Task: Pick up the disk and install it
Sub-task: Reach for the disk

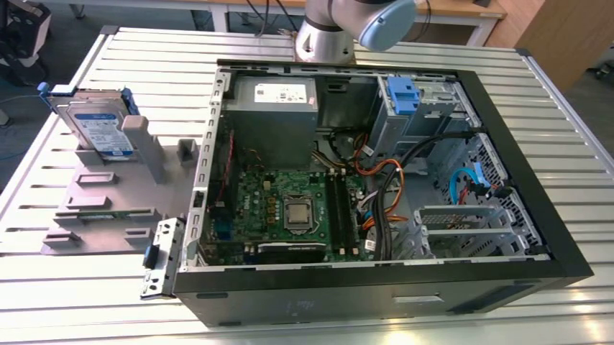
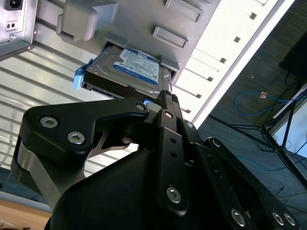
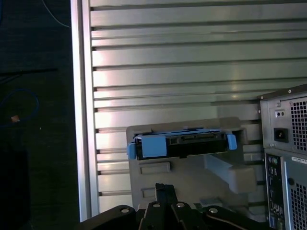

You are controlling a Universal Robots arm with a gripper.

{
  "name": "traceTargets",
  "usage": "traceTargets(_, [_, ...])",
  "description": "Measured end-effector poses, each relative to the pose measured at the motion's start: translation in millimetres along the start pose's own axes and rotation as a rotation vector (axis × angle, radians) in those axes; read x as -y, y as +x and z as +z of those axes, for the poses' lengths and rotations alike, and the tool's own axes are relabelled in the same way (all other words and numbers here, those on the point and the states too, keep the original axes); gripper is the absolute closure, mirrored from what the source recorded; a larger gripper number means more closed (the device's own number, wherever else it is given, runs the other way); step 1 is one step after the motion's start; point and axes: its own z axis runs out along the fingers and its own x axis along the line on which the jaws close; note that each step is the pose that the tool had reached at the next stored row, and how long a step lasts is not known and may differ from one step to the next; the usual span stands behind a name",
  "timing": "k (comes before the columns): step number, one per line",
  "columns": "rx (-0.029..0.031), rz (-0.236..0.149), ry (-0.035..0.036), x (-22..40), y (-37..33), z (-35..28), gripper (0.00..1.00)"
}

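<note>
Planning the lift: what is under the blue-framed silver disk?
The flat silver hard drive in its blue plastic carrier stands on edge in a grey plastic holder lying on the slatted metal table. Its lower edge is hidden inside the holder's slot.

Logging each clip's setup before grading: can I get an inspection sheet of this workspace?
Surface: slatted metal table carrying an open computer case and a grey holder.
Job's things: disk stands on edge in the grey holder, outside the case.
Clutter: metal bracket beside the case, on the exterior view's left; blue bracket on the drive bay inside the case.
Grippers: gripper points toward the disk and is not holding it.
Cables: orange and black bundle inside the case; blue cable on the floor.
Surroundings: dark floor; wooden furniture beyond the table.
</note>
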Motion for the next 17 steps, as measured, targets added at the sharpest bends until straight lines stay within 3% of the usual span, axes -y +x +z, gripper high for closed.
traceTargets(17, [0.0, 0.0, 0.0, 0.4, 5.4, -0.1, 0.89])
